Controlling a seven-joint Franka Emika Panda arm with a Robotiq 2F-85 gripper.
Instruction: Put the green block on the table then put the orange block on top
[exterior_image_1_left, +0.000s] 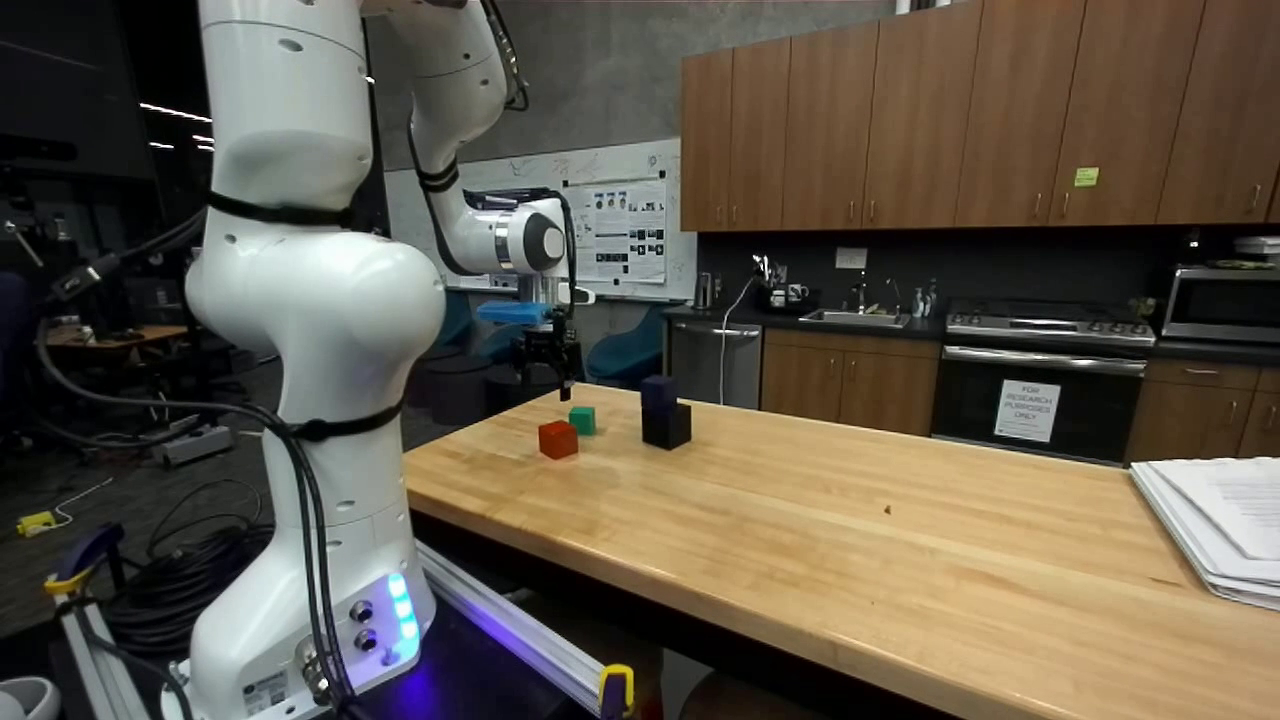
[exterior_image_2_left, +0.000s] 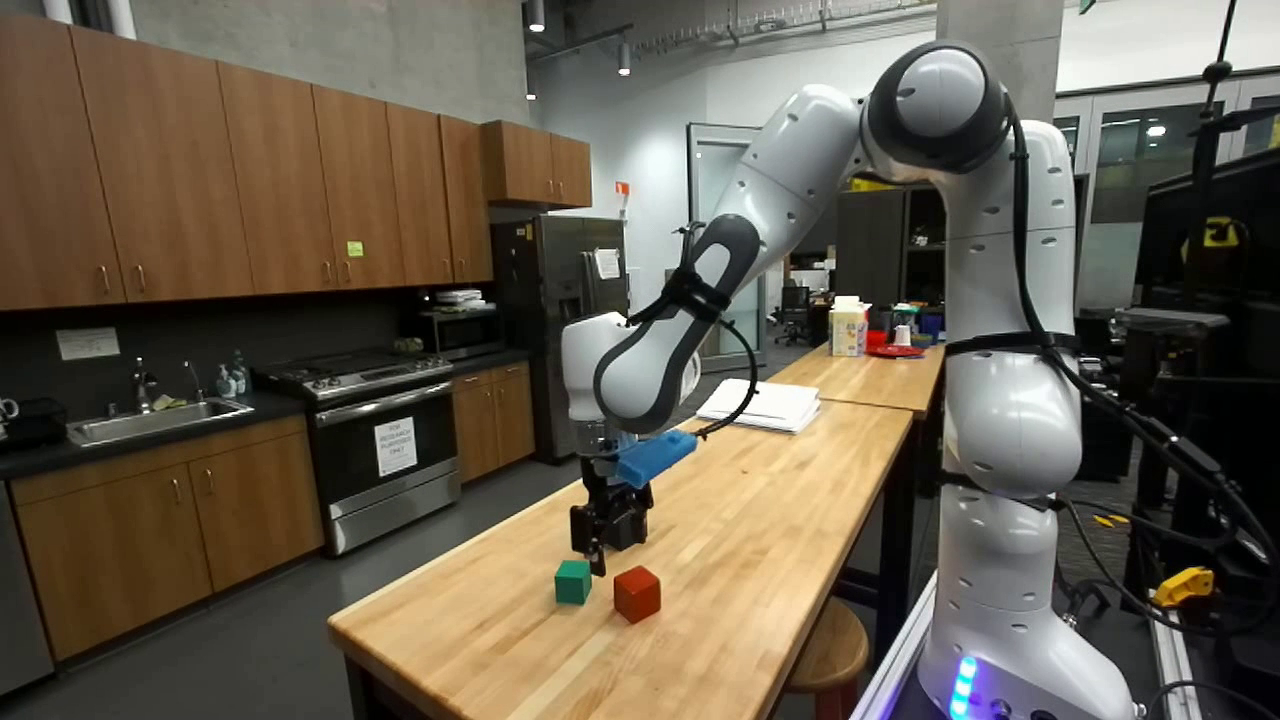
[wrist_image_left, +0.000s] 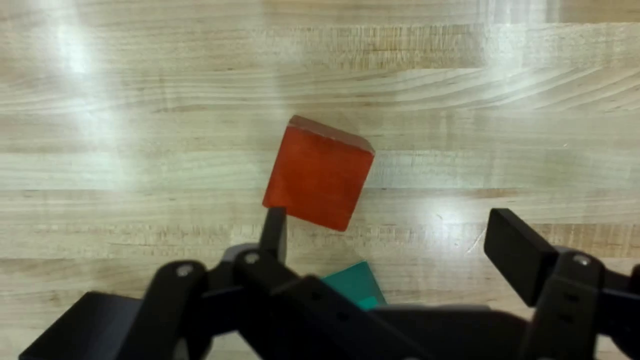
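The orange block (wrist_image_left: 317, 175) rests on the table (exterior_image_1_left: 830, 530), just beside the green block (exterior_image_2_left: 573, 582) and at about three o'clock of it in an exterior view, bare wood showing between. Stacking is outstanding: the green block is down and nothing stands on it. Principal hazard, as judged: in the wrist view the orange block sits skewed to the gripper (wrist_image_left: 387, 232), and one finger (wrist_image_left: 274, 237) overlaps its eight o'clock corner; a descent without correction could press that corner or swing the block, leaving it badly seated. A low approach could also shove the green block. Condition: the orange block is a plain cube, even red-orange on top, one side browner; no damage apparent. The green block is partly hidden, between five and six o'clock of it in the wrist view. The gripper hangs above the pair, fingers well apart, pinching nothing. Farther out, toward three o'clock in an exterior view, a dark blue block (exterior_image_1_left: 659, 393) stands on a black block (exterior_image_1_left: 667, 427).
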